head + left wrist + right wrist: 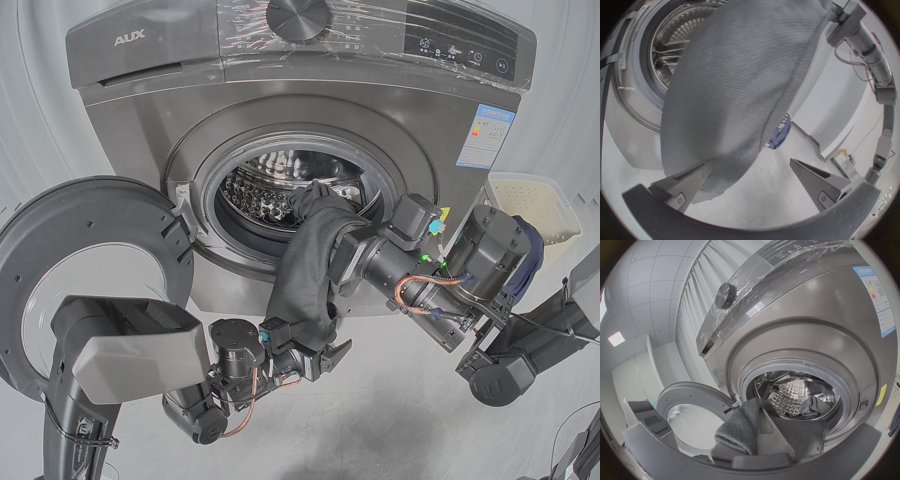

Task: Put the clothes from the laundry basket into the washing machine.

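Observation:
A dark grey garment (306,275) drapes from my right gripper in front of the drum opening (269,187) of the washing machine (187,119) and hangs toward the floor. Another dark cloth lies inside the drum (815,405). My right gripper (765,427) is at the rim, wrapped in the garment and shut on it. Below, my left gripper (331,357) is open under the hanging lower end. In the left wrist view the garment (740,87) rests against one of the fingers (704,170) while the other is bare.
The round door (94,250) stands swung open at the left. A cream laundry basket (531,200) sits to the right of the machine, with a blue cloth (530,262) by it behind my right arm. The floor in front is bare.

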Motion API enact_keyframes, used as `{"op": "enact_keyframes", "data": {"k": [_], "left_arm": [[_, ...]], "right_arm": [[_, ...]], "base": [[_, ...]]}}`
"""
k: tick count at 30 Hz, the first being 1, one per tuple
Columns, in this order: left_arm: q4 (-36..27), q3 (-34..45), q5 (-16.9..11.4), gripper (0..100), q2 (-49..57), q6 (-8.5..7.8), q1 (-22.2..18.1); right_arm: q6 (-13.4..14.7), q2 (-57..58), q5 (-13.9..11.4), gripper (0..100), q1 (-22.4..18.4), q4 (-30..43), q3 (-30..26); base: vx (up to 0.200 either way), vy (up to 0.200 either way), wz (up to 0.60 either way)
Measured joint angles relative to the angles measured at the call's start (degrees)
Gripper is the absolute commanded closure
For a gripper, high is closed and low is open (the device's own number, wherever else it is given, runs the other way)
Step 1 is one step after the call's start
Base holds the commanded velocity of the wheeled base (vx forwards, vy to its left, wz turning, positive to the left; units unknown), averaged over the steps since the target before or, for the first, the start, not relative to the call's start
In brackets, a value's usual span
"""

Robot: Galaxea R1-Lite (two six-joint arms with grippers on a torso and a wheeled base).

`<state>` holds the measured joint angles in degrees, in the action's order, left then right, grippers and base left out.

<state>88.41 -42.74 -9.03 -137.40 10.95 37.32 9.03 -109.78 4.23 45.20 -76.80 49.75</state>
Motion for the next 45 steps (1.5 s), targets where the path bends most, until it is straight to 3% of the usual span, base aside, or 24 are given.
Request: {"op": "enact_keyframes", "data": {"k": [8, 9, 24, 34, 39, 45], "left_arm": [[-0.02, -2.21, 2.85, 0, -1.44, 0.05, -1.33], [-0.05, -2.40, 3.16, 100, -1.51, 0.09, -1.40], [-0.02, -3.21, 4.83, 100, -1.05, 0.35, -2.69], [0.05, 13.42, 2.90, 100, 11.61, 0.00, -3.34], [0.02, 21.75, 1.68, 100, 21.60, -0.28, -4.94], [-0.13, 27.26, -0.84, 100, 32.63, -1.18, -8.48]], "right_arm": [[0.00, -0.04, 0.00, 100, -0.15, -0.17, -0.41], [0.00, -0.06, 0.00, 100, -0.15, -0.27, -0.50], [0.00, -0.41, 0.00, 100, -0.37, -0.55, -1.38], [0.05, 0.27, -0.27, 100, -2.01, -0.61, -4.06], [0.02, 1.69, -1.08, 100, -2.86, -0.66, -9.02], [-0.11, 5.07, -4.10, 100, -4.33, -1.80, -17.09]], "base": [[0.000, 0.000, 0.00], [0.000, 0.000, 0.00], [0.000, 0.000, 0.00], [0.000, 0.000, 0.00], [0.000, 0.000, 0.00], [0.000, 0.000, 0.00]]}}
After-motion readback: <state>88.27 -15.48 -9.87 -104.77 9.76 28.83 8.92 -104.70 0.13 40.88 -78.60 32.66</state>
